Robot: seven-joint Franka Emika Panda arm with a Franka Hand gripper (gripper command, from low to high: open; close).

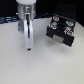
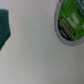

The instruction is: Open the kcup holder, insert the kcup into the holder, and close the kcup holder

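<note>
The kcup holder [image 1: 60, 30], a black boxy unit, stands on the white table at the exterior view's right, with its pale front panel facing the table's middle. I cannot tell whether its drawer is open. My gripper [image 1: 29, 48] hangs from the top of the exterior view, well to the left of the holder. Its long white fingers [image 1: 25, 31] converge to one dark tip just above the table, with nothing visible between them. In the wrist view the kcup [image 2: 70, 22] shows its round green top with a white rim, resting on the table. No fingers appear in that view.
A dark teal-green object [image 2: 4, 27] sits at the edge of the wrist view; what it is I cannot tell. The white table [image 1: 45, 67] spreads across the front. Dark clutter lines the back edge behind the arm.
</note>
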